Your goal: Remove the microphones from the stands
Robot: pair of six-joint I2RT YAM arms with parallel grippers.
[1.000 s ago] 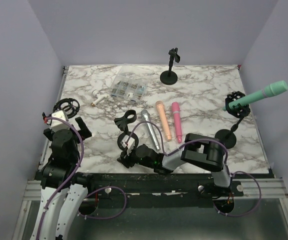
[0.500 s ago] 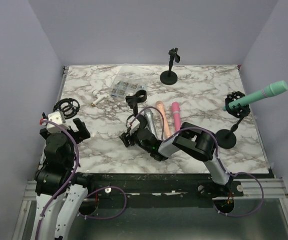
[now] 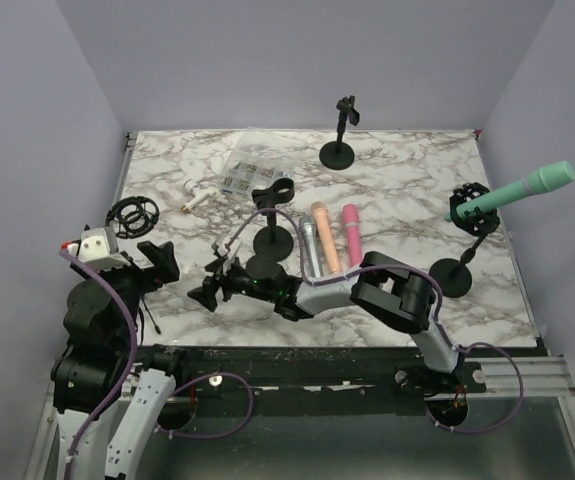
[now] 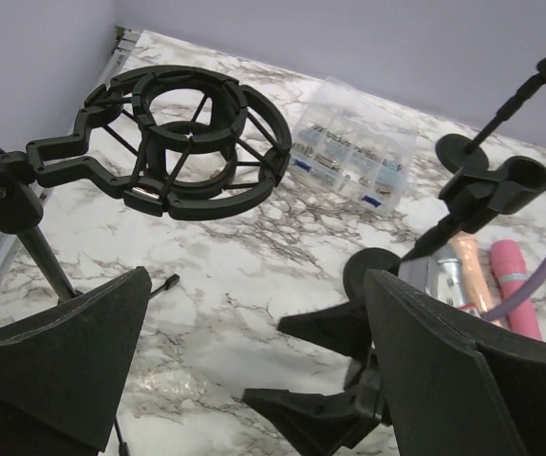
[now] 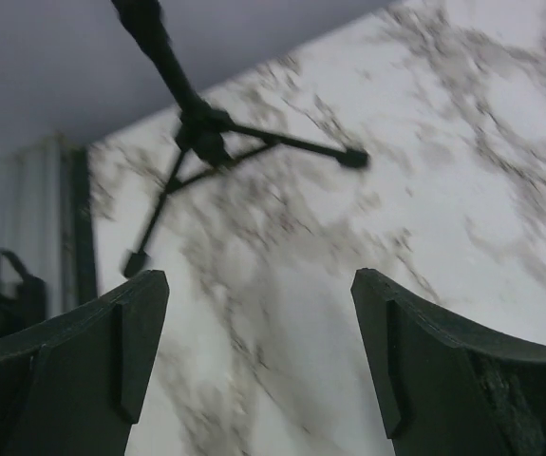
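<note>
A green microphone [image 3: 512,190] sits tilted in a black shock mount on the stand [image 3: 454,275] at the table's right side. Neither gripper is near it. My right gripper [image 3: 205,285] hovers low over the marble left of centre, open and with nothing between its fingers [image 5: 258,351]. It points at the tripod legs [image 5: 206,133] of the left stand. My left gripper [image 3: 157,265] is at the near left, wide open and holding nothing [image 4: 254,370]. An unoccupied shock mount [image 4: 173,142] is just ahead of it.
Silver [image 3: 307,245], peach [image 3: 325,235] and pink [image 3: 352,235] microphones lie side by side mid-table. A black clip stand [image 3: 272,195] stands upright beside them. Another clip stand [image 3: 342,125] is at the back, a clear parts box [image 3: 257,178] at back left.
My right gripper opened and the black clip stand now stands upright. The right arm then swung left. The left arm pulled back a little.
</note>
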